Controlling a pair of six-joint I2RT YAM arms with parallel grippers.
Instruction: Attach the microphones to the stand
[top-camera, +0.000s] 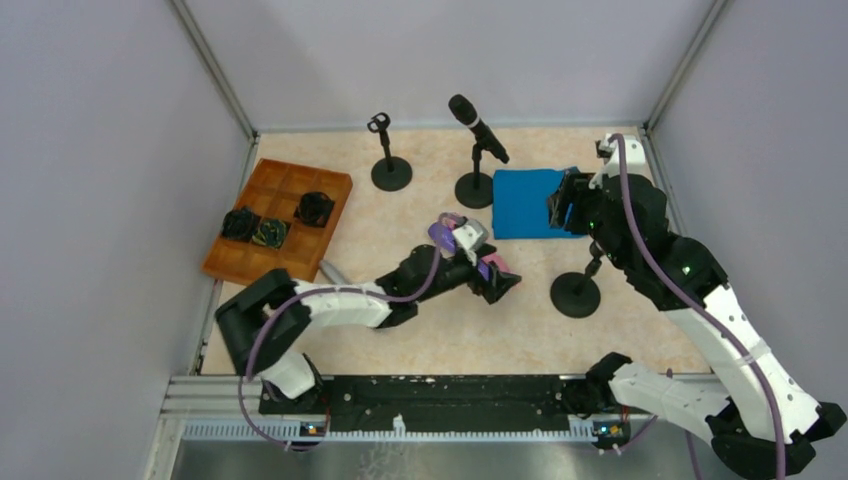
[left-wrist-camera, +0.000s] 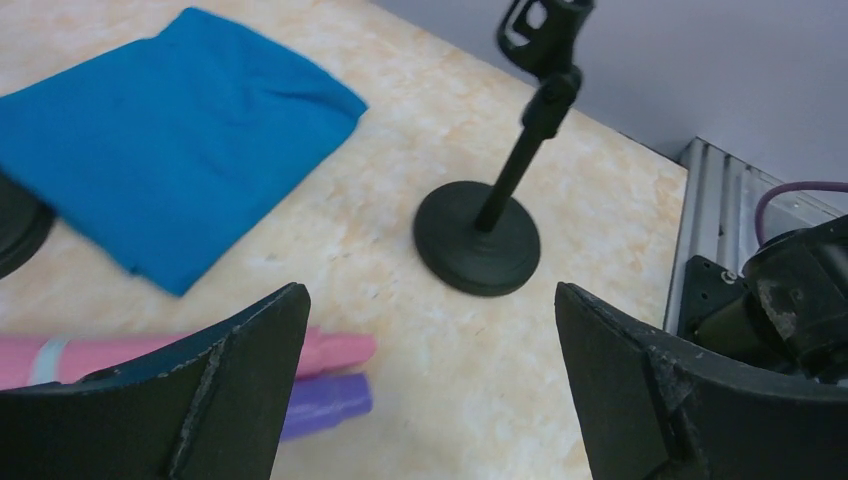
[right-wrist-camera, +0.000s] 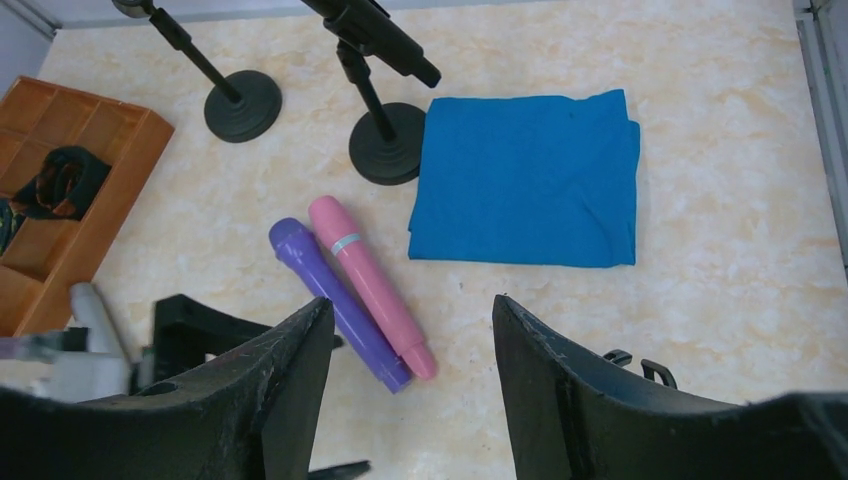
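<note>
We are in a robotics lab test cell: plain grey panel walls (top-camera: 100, 150) on aluminium posts (top-camera: 213, 70) box in a beige stone-patterned tabletop (top-camera: 450, 340). Two robot arms (top-camera: 335, 303) trailing purple cables (top-camera: 622, 158) are bolted to a metal rail (top-camera: 210, 392) at its near edge. Staged props lie about: microphone stands (top-camera: 390, 172), a blue cloth (top-camera: 525, 203), a wooden tray (top-camera: 280, 185).

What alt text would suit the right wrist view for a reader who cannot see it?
A pink microphone and a purple microphone lie side by side, touching, on the table, framed by the open right claw. Behind them sit a folded blue cloth, a stand holding a black microphone, and an empty stand.
</note>
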